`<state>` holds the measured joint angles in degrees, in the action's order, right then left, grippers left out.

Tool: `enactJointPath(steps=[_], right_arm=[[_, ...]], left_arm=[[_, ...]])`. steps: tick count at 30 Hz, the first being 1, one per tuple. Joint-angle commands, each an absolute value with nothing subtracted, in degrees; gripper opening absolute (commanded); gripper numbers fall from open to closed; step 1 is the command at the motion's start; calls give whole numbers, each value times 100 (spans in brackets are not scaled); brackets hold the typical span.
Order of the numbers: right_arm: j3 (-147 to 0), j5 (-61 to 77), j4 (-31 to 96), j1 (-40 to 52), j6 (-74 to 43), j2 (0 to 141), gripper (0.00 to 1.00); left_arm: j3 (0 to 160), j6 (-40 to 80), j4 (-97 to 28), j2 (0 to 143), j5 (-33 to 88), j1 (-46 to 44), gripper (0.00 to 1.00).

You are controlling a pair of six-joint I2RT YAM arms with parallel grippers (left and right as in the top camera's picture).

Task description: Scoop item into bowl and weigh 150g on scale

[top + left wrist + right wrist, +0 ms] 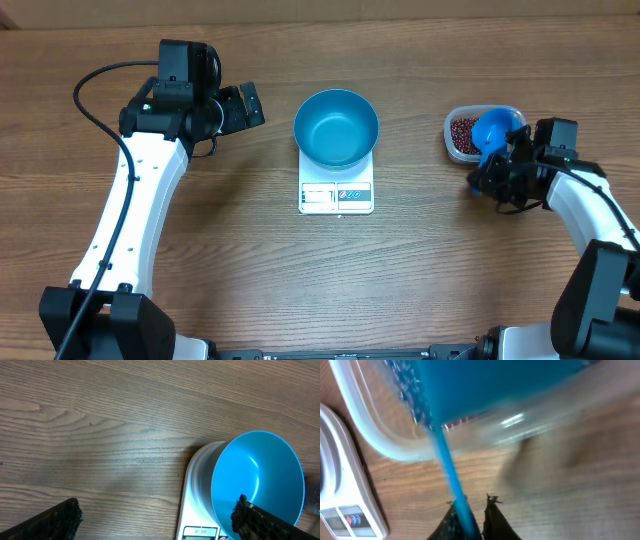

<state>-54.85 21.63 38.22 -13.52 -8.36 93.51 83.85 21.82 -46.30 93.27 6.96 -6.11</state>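
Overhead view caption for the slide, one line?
Empty blue bowl on the white scale; right end effector grips the blue scoop at the bean tub; left end effector open.

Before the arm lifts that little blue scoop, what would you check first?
1. Scoop handle gripped: ok, it sits pinched between the right gripper fingers.
2. Beans available: ok, they lie in the clear tub under the scoop.
3. Bowl on the scale: ok, it sits on the platform and is empty.
4. Left gripper out of the way: ok, it is open and beside the scale, touching nothing.
5. Scale display zeroed: cannot tell, too small to read.
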Motion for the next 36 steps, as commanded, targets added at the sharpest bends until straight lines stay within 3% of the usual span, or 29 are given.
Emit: enactJointPath(steps=[1,8,14,29,36], right_arm=[[-6125,1861,4313,-1363,-574,9161,7],[-7282,1505,5728,-1358,-139,9161,4],[-7922,1367,6425,-1358,937,9161,4],[-9907,-1275,7964,-462,2781,9164,4],[-9852,-1820,8512,-193,2491,9476,3]], left_arm=[[8486,2032,-4626,9251,639,-600,100],[8486,2032,-4626,9251,639,-600,99],[8486,2032,-4626,9251,639,-600,100],[8486,2032,-4626,9251,639,-600,99],[8486,2032,-4626,9251,639,-600,100]])
